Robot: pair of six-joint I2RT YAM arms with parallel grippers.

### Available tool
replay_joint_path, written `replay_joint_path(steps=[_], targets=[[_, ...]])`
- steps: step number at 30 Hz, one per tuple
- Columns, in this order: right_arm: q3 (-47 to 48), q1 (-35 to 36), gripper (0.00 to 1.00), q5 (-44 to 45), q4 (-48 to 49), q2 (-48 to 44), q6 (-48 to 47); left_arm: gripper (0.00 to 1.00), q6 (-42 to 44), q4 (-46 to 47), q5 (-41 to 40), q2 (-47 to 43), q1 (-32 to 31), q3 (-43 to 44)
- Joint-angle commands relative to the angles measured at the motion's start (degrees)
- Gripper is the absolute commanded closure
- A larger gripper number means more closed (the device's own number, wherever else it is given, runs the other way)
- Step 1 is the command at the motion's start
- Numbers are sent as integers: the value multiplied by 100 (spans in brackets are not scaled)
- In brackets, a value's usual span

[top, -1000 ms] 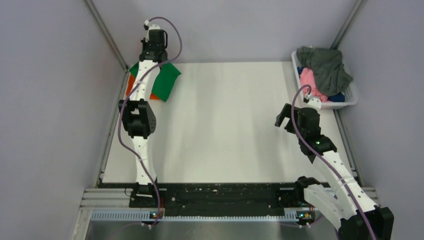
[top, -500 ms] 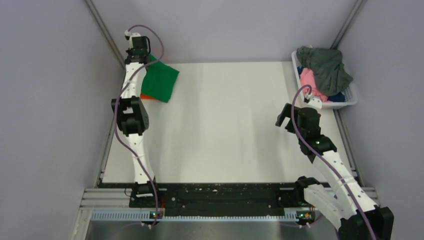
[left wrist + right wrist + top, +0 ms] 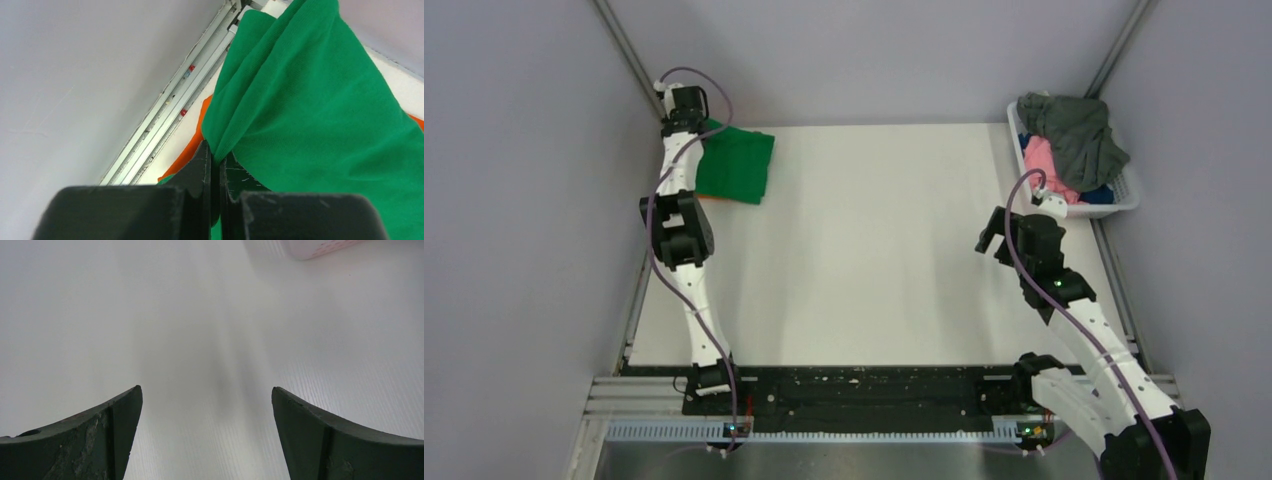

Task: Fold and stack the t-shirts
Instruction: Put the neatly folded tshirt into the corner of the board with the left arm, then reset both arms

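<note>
A folded bright green t-shirt (image 3: 737,166) lies at the table's far left corner on top of an orange t-shirt (image 3: 708,198), of which only a thin edge shows. My left gripper (image 3: 692,128) is at the shirt's far left corner, shut on a pinched fold of the green t-shirt (image 3: 310,110); the orange t-shirt (image 3: 192,150) shows beneath it in the left wrist view. My right gripper (image 3: 992,232) is open and empty above bare table at the right, and it also shows in the right wrist view (image 3: 206,392). A grey t-shirt (image 3: 1076,130), a pink one (image 3: 1044,158) and a blue one (image 3: 1096,193) lie in the basket.
A white plastic basket (image 3: 1128,195) stands at the table's far right corner; its corner shows in the right wrist view (image 3: 310,247). Metal frame rails (image 3: 638,75) run along the table's left side, close to my left gripper. The white table (image 3: 874,250) lies between the arms.
My left gripper has moved left and down with the green t-shirt, squaring it over the orange one, which is now almost covered. The right arm has not moved.
</note>
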Motion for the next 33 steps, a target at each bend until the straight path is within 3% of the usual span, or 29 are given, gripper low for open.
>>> replay_joint_path(steps=[1,3,4,7,8,13,17,23,29,33], targets=[[63,-36,1,120,202,66,-58,100,-241,240,-207,138,186,59],[50,-38,1,124,201,74,-61,92,-240,215,-427,182,195,63],[49,-36,1,132,200,79,-59,80,-260,197,-551,194,195,64],[47,-38,1,112,210,80,-61,8,-328,105,-744,150,195,76],[48,-37,1,106,206,78,-56,2,-396,30,-755,105,195,73],[64,-37,1,53,177,49,-56,1,-956,-275,-218,-475,187,-36],[67,-37,1,-57,165,-15,-49,1,-1422,-207,312,-1312,108,-758],[79,-39,1,-356,86,-129,20,1,-2232,1080,1578,-3503,-204,-3944],[-259,-40,1,-747,-37,-471,205,1,-2172,1711,1463,-6146,-1402,-6773],[-549,-34,1,-671,-35,-741,394,1,-2153,2339,2138,-7820,-1870,-8767]])
